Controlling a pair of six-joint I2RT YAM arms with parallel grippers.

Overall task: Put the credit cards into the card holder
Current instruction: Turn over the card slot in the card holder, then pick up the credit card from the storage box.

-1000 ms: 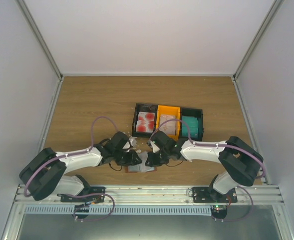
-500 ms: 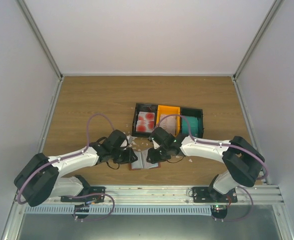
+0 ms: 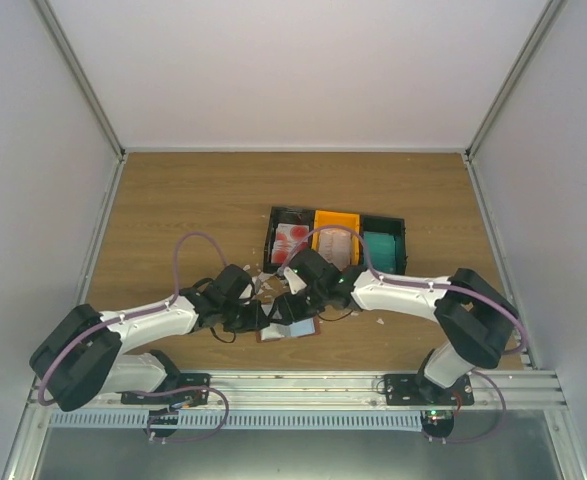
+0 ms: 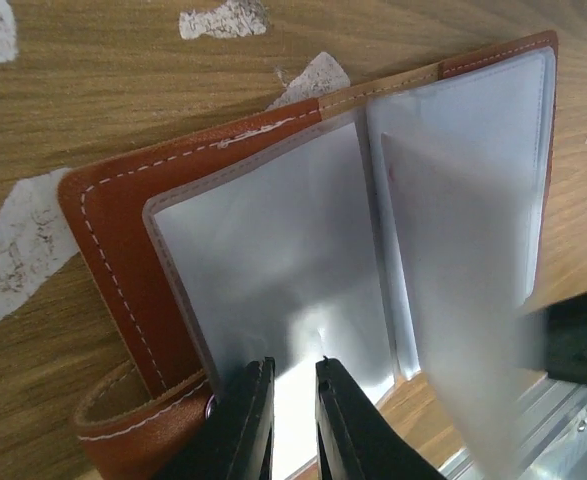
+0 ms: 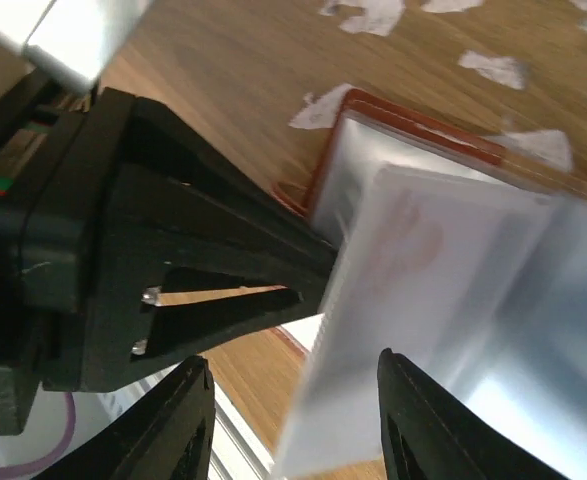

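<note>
Sprung wide apart now, the right jaws, and their arm has slid left over the holder [image 4: 103, 250]! A red-blotched card [image 5: 403, 240] behind a clear sleeve sits between them. The left jaws, nearly together, stand over the holder's left page. Holder lies open, face up, long axis side to side on the table [image 3: 173, 210], trays [image 3: 338, 215] just behind.

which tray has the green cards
The right tray, black, holding teal cards, beside the orange one; the left black tray holds red-blotched white cards.
</note>
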